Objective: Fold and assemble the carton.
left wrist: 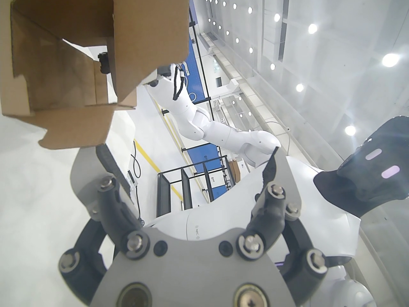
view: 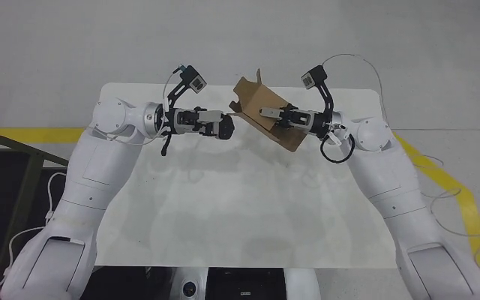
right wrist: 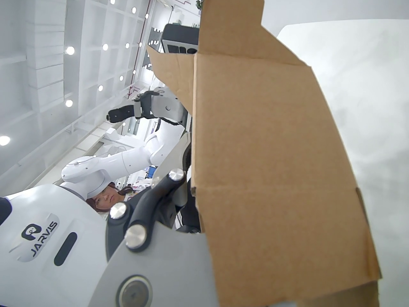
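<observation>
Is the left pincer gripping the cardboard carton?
No, the left pincer stands open, nothing between its fingers; the carton lies beyond them.

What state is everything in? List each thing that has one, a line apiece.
carton: held up off the table, opened out, end flaps not folded shut.
right gripper: shut on a carton wall.
left gripper: open, empty, apart from the carton.
</observation>
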`<state>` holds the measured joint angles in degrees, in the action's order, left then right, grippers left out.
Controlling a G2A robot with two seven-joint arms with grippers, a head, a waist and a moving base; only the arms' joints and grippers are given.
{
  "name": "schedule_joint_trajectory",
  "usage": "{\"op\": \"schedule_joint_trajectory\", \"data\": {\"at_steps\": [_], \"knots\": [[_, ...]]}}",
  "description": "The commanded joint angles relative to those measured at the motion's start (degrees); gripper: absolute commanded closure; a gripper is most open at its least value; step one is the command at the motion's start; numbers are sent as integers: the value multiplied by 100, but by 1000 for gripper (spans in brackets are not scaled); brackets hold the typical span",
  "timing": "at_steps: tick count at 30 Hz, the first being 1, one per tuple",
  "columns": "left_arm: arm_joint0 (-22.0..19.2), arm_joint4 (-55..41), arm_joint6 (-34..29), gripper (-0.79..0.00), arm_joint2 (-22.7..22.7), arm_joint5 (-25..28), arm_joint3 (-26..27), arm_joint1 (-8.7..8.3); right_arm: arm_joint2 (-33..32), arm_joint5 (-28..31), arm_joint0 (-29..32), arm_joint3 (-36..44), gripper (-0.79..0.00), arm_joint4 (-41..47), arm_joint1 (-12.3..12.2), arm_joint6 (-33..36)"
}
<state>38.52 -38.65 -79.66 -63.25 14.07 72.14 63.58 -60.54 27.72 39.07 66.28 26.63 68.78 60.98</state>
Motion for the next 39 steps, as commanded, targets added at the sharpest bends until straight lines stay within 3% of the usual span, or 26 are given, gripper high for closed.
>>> {"op": "schedule_joint_trajectory", "data": {"at_steps": [1, 17, 39], "knots": [[26, 8, 1, -785, -29, 9, -4, -8, -49, 25, 0, -14, 0, 12, -10, 23], [105, 105, 122, -785, -396, 37, -124, -100, -39, -106, 7, 114, 0, 405, -93, 1665], [62, -23, 120, -785, -20, 37, -18, 12, 578, -37, -216, 197, 0, 836, 54, 1595]]}}
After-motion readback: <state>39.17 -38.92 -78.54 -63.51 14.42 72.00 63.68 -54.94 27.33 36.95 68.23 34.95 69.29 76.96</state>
